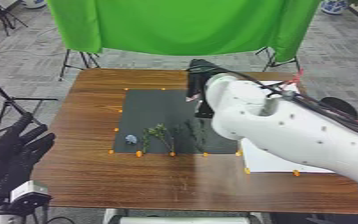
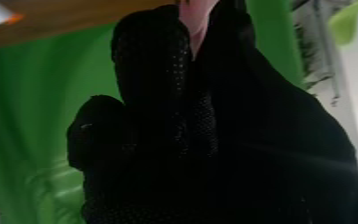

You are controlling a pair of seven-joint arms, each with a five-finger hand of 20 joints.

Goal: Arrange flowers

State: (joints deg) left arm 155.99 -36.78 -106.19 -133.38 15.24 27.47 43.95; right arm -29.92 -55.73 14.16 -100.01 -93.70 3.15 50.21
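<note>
We've got 2 arms in. Our left hand (image 1: 8, 162) is at the near left, open, fingers pointing far and slightly spread. Our right arm (image 1: 286, 132) slants in from the near right, its hand (image 1: 198, 77) at the far middle, fingers pinched.

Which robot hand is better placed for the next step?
Likely the right robot hand, holding something pink at the black rectangular mat; the left robot hand is beside the brown wooden table.
</note>
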